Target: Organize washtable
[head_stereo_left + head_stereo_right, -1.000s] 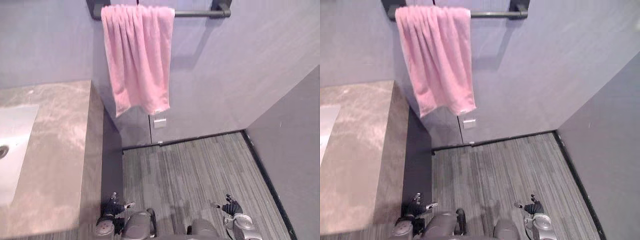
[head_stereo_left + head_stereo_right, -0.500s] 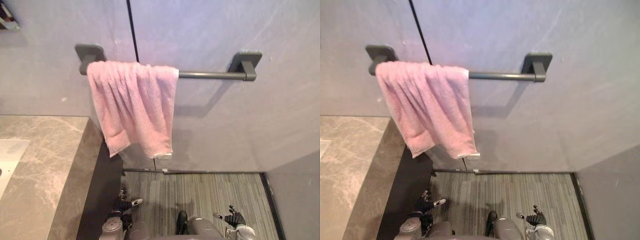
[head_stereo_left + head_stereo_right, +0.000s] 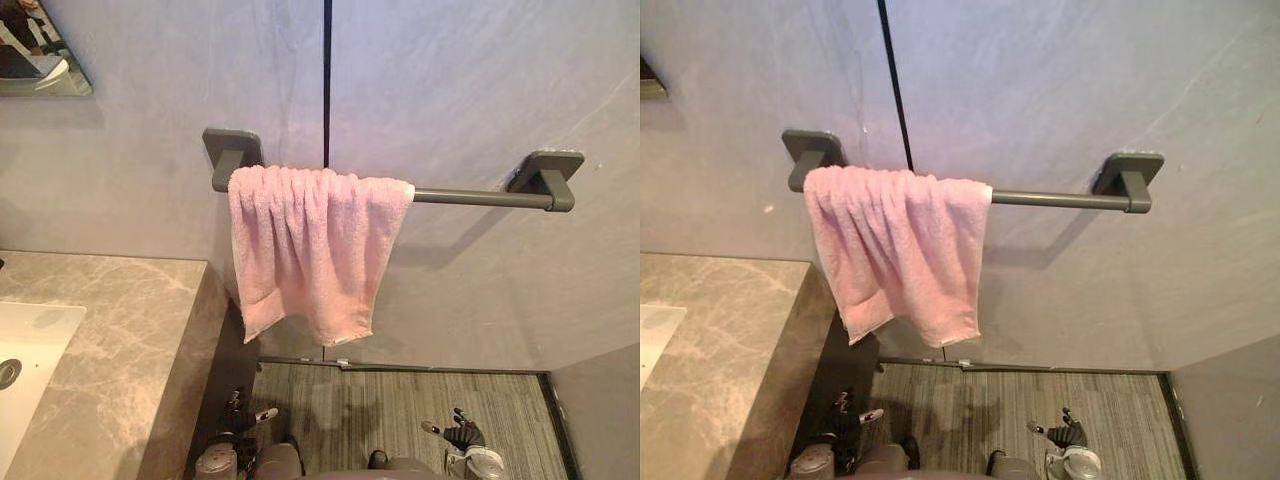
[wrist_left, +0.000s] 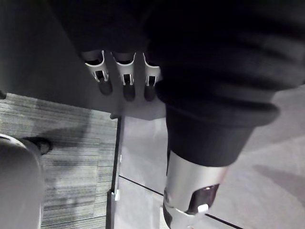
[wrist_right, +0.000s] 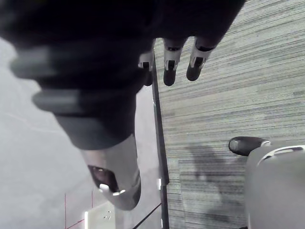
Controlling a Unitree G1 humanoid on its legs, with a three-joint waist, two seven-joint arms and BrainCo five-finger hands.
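A pink towel (image 3: 310,250) hangs bunched over the left half of a dark grey wall rail (image 3: 480,196). The marble washtable (image 3: 110,340) with a white sink (image 3: 25,365) stands at the left. My left hand (image 3: 238,418) hangs low beside the washtable's dark side panel, fingers relaxed and empty, as its wrist view shows the fingers (image 4: 125,76) straight. My right hand (image 3: 457,432) hangs low at the right over the floor, also open and empty, with fingers (image 5: 171,62) loosely extended.
A mirror's lower corner (image 3: 40,60) shows at the top left. A grey wall closes in on the right (image 3: 600,410). Striped grey floor (image 3: 350,410) lies below the towel rail, with a white wall socket (image 3: 342,363) at the skirting.
The view has tilted upward and shifted, so the rail and towel sit lower and further right in the picture. Both hands stay hanging at my sides.
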